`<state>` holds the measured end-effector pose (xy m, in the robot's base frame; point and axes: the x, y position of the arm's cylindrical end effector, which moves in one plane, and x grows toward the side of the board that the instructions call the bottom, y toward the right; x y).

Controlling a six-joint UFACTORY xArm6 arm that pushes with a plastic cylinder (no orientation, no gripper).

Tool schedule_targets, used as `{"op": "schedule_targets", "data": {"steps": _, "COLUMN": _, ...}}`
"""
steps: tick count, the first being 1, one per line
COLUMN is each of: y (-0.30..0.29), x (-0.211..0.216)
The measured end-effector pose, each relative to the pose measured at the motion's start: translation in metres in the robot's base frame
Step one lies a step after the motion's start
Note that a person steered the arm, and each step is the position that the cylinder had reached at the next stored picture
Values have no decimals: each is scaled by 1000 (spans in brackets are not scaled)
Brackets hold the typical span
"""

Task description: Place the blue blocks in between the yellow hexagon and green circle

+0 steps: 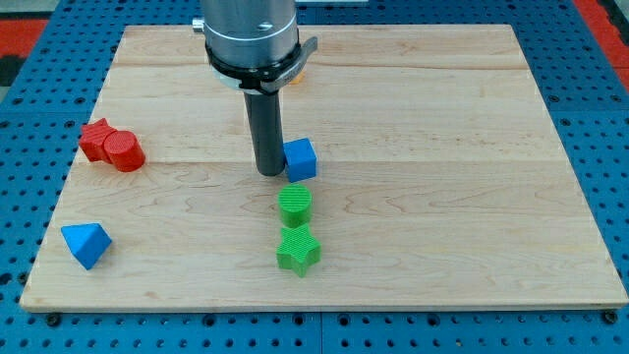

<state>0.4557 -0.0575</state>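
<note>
our tip (269, 173) touches blue cube (301, 159), mid-bench (442, 197) | green cylinder (294, 206) just below | blue triangular block (85, 243) near bottom-left corner | no end effector fitted, only our rod

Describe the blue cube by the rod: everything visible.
The blue cube is a small solid block with a matte, finely ribbed surface that looks like printed plastic. It rests flat on the wooden board near the middle, turned slightly so a vertical edge faces the camera. My tip is right at its left side in the view, touching or nearly so. The green circle sits just below it, apart by a thin gap; whether they touch cannot be told for sure. No damage shows.
</note>
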Motion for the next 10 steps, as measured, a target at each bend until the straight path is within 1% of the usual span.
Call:
{"op": "schedule_targets", "data": {"steps": 1, "y": -63, "x": 31}}
{"op": "schedule_targets", "data": {"steps": 2, "y": -59, "x": 121}}
{"op": "schedule_targets", "data": {"steps": 3, "y": -141, "x": 155}}
{"op": "schedule_targets", "data": {"steps": 4, "y": -208, "x": 128}}
{"op": "schedule_targets", "data": {"steps": 5, "y": -162, "x": 93}}
{"op": "schedule_targets", "data": {"steps": 6, "y": -96, "x": 87}}
{"op": "schedule_targets", "data": {"steps": 7, "y": -109, "x": 19}}
{"op": "schedule_targets", "data": {"steps": 8, "y": -110, "x": -28}}
{"op": "schedule_targets", "data": {"steps": 9, "y": -114, "x": -62}}
{"op": "schedule_targets", "data": {"steps": 10, "y": -97, "x": -69}}
